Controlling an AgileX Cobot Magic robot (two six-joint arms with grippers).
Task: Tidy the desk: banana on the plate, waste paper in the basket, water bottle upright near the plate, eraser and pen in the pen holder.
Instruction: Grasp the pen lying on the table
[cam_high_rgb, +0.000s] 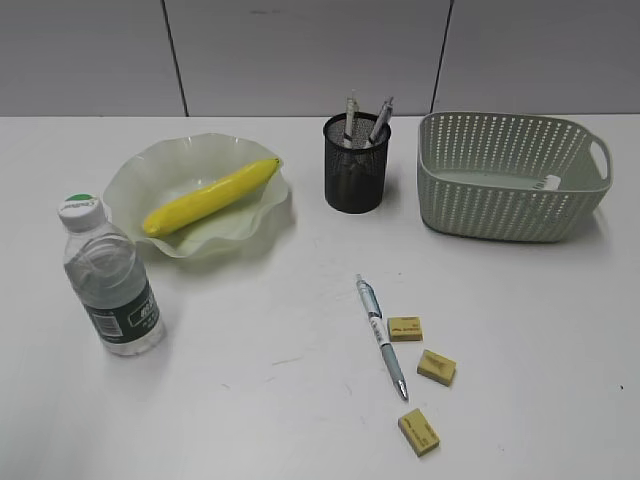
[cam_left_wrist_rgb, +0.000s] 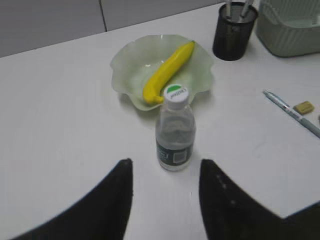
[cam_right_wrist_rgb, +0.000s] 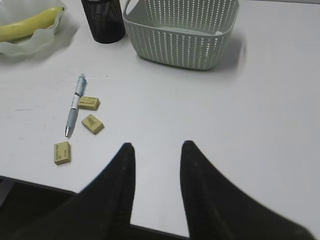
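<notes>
The banana (cam_high_rgb: 210, 196) lies in the ruffled pale-green plate (cam_high_rgb: 258, 216). To the plate's front left the water bottle (cam_high_rgb: 110, 280) stands upright. A pen (cam_high_rgb: 382, 337) and three yellow erasers (cam_high_rgb: 404, 328) (cam_high_rgb: 437, 367) (cam_high_rgb: 419, 432) lie loose on the desk (cam_high_rgb: 300, 400). The black mesh pen holder (cam_high_rgb: 356, 165) has two pens in it. A small white scrap, the waste paper (cam_high_rgb: 547, 183), rests inside the basket (cam_high_rgb: 510, 200). My left gripper (cam_left_wrist_rgb: 166, 161) is open, high above the desk and well back from the bottle (cam_left_wrist_rgb: 174, 132). My right gripper (cam_right_wrist_rgb: 157, 144) is open and empty over bare desk, right of the erasers (cam_right_wrist_rgb: 93, 123). Neither arm shows in the exterior view.
The desk's front edge (cam_right_wrist_rgb: 165, 230) runs just below my right gripper. A grey panelled wall (cam_high_rgb: 300, 50) closes the back. The pen holder stands between plate and basket.
</notes>
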